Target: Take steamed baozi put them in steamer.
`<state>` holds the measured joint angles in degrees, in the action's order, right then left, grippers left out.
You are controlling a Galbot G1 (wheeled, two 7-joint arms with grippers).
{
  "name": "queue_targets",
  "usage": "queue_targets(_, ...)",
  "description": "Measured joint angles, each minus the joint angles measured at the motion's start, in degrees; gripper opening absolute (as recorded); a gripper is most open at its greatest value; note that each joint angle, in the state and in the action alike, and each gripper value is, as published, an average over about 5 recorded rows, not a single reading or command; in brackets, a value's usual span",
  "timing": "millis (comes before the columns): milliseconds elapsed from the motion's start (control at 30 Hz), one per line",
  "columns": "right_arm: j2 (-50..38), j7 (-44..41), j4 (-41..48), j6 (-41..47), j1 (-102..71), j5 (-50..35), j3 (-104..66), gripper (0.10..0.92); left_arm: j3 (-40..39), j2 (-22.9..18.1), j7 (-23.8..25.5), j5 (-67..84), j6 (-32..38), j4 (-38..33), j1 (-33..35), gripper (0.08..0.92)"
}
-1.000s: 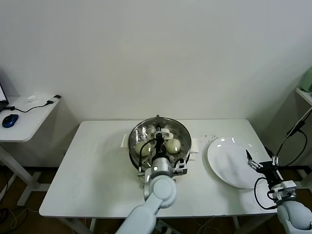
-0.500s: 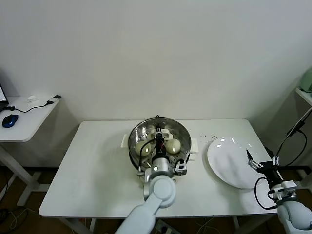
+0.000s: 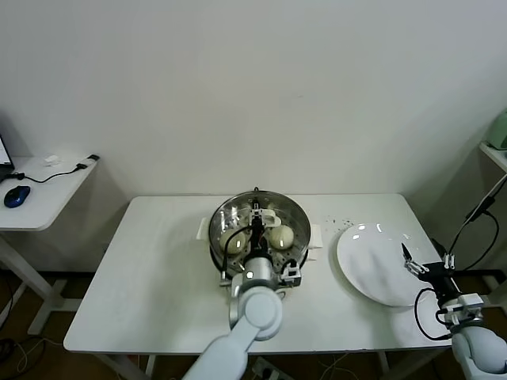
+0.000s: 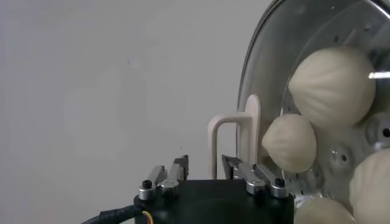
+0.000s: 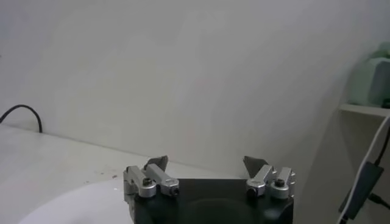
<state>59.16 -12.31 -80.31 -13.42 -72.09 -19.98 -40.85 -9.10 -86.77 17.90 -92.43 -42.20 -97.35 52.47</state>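
The steamer [image 3: 295,212] stands at the table's middle, a shiny steel pot with a perforated tray. Several cream-white baozi lie in it: one [image 3: 234,239] on its left side, one [image 3: 281,234] on its right. In the left wrist view they show as rounded buns [image 4: 332,70] [image 4: 290,143] inside the rim [image 4: 262,55]. My left gripper [image 3: 257,218] [image 4: 204,167] hangs over the steamer's middle, open, with the lid's white handle between its fingers. My right gripper [image 3: 411,262] [image 5: 206,163] waits open above the white plate's right edge.
An empty white plate [image 3: 372,269] lies right of the steamer. The lid's white handle [image 4: 234,143] stands between my left fingertips. A side table with a mouse [image 3: 16,195] is far left; a shelf [image 3: 497,142] and cables are far right.
My left gripper's fingers have parted over the steamer, and its wrist has shifted slightly. The right arm has not moved.
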Motion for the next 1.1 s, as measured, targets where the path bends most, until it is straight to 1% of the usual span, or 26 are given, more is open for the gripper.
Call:
queue_targets(367,0.1,0.0,0.3,0.2,0.1,0.1,-0.3,0.823,-0.2,3.2,1.6,2.5,0.0,-7.1,3.2,0.769)
queue_targets(467,0.1,0.0,0.2,0.3,0.0,0.1,-0.5,0.823,-0.3,4.3,1.5,3.9,0.0,-9.7,4.8,0.813)
queue_targets(600,0.2,0.2,-0.2,0.7,-0.4,0.3,-0.9,0.823,0.1,6.0,0.7,5.9,0.0,-13.3,7.1,0.822)
queue_targets(767,0.5,0.8,-1.3,1.9,-1.2,1.2,-1.5,0.823,2.0,8.2,-2.5,9.4,0.0,-17.9,10.3,0.823)
queue_targets(933,1.0,0.9,-2.8,3.4,-2.0,2.3,-1.9,0.823,6.1,10.5,-7.8,16.2,0.0,-22.0,14.2,0.823)
queue_targets(1100,1.6,1.0,-4.4,4.4,-2.6,2.7,-2.3,0.823,12.3,12.2,-14.5,27.9,0.7,-24.5,18.9,0.823)
